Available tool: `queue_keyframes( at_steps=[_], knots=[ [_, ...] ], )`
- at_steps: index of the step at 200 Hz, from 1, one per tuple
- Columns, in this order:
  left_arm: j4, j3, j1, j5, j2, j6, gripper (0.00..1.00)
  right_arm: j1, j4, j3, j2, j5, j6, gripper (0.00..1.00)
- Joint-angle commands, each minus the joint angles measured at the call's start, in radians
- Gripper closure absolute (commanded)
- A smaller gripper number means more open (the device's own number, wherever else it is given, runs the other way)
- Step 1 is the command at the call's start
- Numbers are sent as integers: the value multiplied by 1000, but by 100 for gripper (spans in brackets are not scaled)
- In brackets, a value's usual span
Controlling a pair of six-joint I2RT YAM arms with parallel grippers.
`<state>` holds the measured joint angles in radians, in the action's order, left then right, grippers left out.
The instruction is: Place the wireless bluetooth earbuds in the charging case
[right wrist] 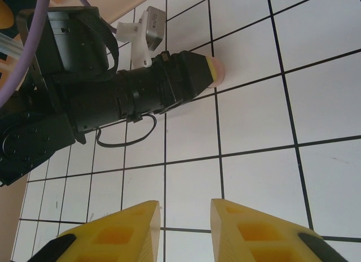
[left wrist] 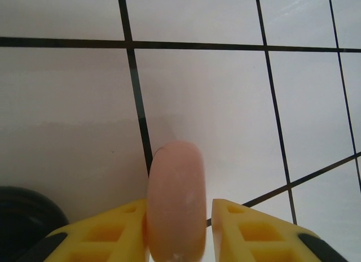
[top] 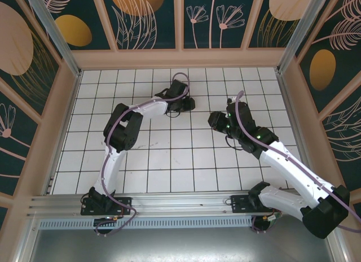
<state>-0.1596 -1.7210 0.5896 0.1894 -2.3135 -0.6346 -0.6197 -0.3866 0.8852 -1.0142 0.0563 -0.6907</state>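
Pale pink and smoothly rounded, a small pill-shaped piece (left wrist: 176,177) sits low at the white tiled floor (left wrist: 62,115), over a dark grout line. It is right between the yellow fingers (left wrist: 107,231) of the left gripper (left wrist: 180,204). No stem shows on it, so whether it is an earbud or a case cannot be told. One finger lies against its side, and a thin sliver of tile shows between it and the other finger, so the jaws stand loosened about it, not clenched. A dark rounded shape (left wrist: 22,217) sits at the lower left edge of that wrist view, too cut off to name.

From the right wrist, the pink piece (right wrist: 219,74) peeks out at the tip of the left gripper's black body, low against the tiles. The right gripper (right wrist: 185,225) hangs above bare tile nearby, its yellow fingers parted with nothing between them.

From above, the left arm (top: 121,132) rises from its base, folds at a black elbow and reaches forward and inward, its wrist tipped down toward the floor. The right arm (top: 293,177) holds its elbow low and out to the right, then stretches forward and inward. The two grippers face each other, near but apart, in the far middle of the floor.
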Motion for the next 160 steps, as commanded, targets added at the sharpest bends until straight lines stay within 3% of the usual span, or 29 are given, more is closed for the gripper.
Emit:
queue_keyframes(
  at_steps=[1, 64, 160],
  knots=[
    [-53, -37, 8, -29, -18, 32, 62, 2, 22, 10, 25, 14, -8, 70],
    [-88, -67, 18, -52, 3, 56, 51, 2, 20, 17, 25, 16, -7, 70],
    [-105, -60, 19, -99, 123, 83, 46, 2, 25, 22, 23, 17, -3, 70]
  ],
)
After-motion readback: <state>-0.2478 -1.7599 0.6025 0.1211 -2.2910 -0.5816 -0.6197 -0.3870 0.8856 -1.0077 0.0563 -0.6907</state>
